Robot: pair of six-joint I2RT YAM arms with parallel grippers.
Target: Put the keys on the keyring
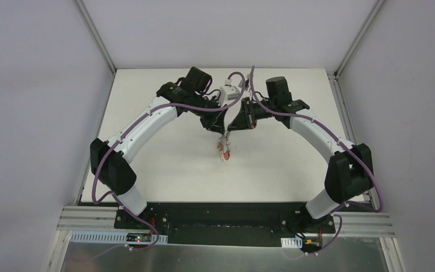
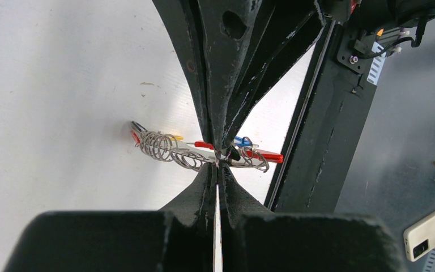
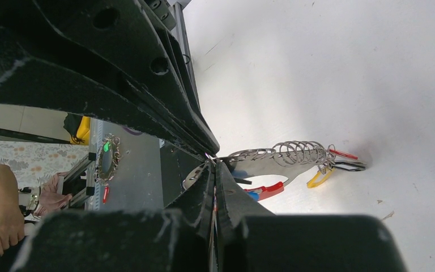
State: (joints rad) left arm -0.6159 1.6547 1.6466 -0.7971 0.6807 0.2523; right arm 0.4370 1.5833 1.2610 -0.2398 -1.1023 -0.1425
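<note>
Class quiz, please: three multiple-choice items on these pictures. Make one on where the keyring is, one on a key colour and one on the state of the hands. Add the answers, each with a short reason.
1. Where is the keyring?
A. By the left arm's base
B. Over the middle of the table, where the two hands meet
C. At the far right corner

2. Which head colour shows among the keys?
A. Purple
B. Brown
C. Yellow

3. How are the left hand and right hand?
A. Both shut
B. Both wide open
C. Left open, right shut

Answers:
1 B: the top view shows it right at the meeting fingertips.
2 C: a yellow head sits by the coil of rings in the right wrist view.
3 A: each wrist view shows its fingers pressed together on the keyring.
</note>
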